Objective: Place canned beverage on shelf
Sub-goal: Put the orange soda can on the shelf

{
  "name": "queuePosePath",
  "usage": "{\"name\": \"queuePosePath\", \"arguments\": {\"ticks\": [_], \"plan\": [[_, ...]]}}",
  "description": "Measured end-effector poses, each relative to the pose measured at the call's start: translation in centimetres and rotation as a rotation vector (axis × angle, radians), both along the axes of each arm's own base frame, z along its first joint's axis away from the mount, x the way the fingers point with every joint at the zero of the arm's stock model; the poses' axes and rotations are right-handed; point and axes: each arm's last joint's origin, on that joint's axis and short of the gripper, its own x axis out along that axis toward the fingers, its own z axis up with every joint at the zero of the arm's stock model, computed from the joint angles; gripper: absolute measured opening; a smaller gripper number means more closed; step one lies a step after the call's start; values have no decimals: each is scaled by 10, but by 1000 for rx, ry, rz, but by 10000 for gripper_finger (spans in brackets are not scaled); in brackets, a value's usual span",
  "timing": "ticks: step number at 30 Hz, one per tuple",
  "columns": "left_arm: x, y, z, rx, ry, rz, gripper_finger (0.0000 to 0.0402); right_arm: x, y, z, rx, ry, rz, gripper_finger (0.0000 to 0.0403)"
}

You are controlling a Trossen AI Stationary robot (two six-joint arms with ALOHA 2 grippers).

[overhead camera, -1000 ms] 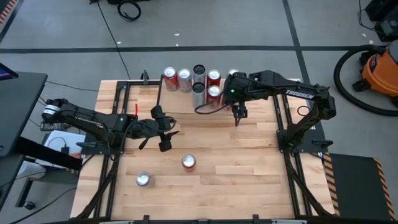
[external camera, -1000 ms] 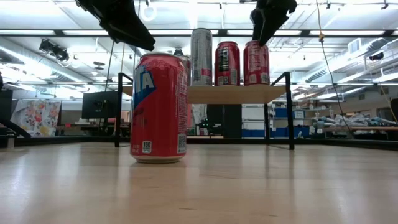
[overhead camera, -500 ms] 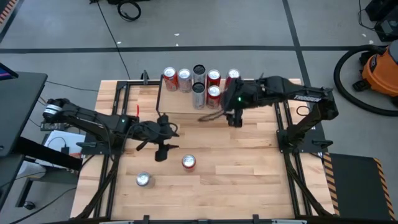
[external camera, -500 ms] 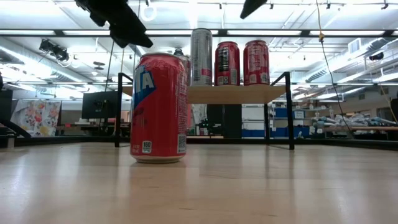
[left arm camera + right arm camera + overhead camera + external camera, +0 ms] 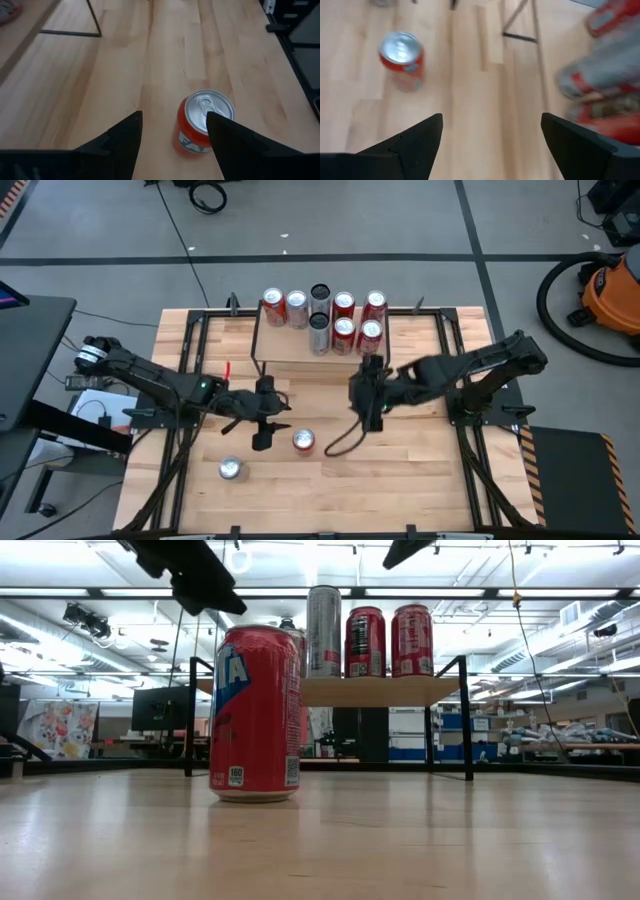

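Eight cans already stand on the shelf point(image 5: 300, 350) at the upper middle of the high view, crowding the back and right of its plank, so most of the job looks done. Two cans are left on the bench point(image 5: 400, 460): a red can point(image 5: 304, 441) upright just below the frame's centre, and a silver-topped can point(image 5: 231, 469) further to the lower left, well apart from the shelf. The left hand point(image 5: 262, 430) hovers just left of the red can, above bench height; its wrist view shows that can point(image 5: 202, 122) upright beside one finger, with the two fingers standing visibly apart and nothing between them, so I read it as spread rather than pinched. The right hand point(image 5: 368, 402) hangs a little right of centre, between the shelf and the red can, its fingers wide apart and holding nothing; its wrist view shows the red can point(image 5: 402, 60) off to one side and blurred cans on the shelf at the other. In the low view the red can point(image 5: 256, 712) fills the left-centre foreground, untouched, with three of the shelf's cans visible behind it. My judgement: neither remaining can has been gripped yet, and the red one is the likelier next pick, since both hands are near it.
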Motion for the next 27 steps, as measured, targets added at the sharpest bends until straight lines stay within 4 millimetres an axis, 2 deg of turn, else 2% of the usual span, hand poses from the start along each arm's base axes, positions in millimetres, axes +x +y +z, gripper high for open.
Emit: {"name": "queuePosePath", "arguments": {"ticks": [5,9,13,17,22,27], "plan": [[-4,-16,-4,27,-9,62,231,10,23,-39,50,-116,74,348],[-8,-27,-2,6,-36,99,231,15,33,-65,88,-223,128,348],[-5,-38,-10,-28,-27,106,231,19,34,-79,121,-337,131,348],[1,-50,-26,-27,25,94,231,23,38,-86,158,-424,142,348],[4,-55,-39,-31,70,112,231,28,46,-100,154,-457,126,348],[8,-58,-48,-20,98,121,231,41,55,-130,90,-421,84,348]]}}
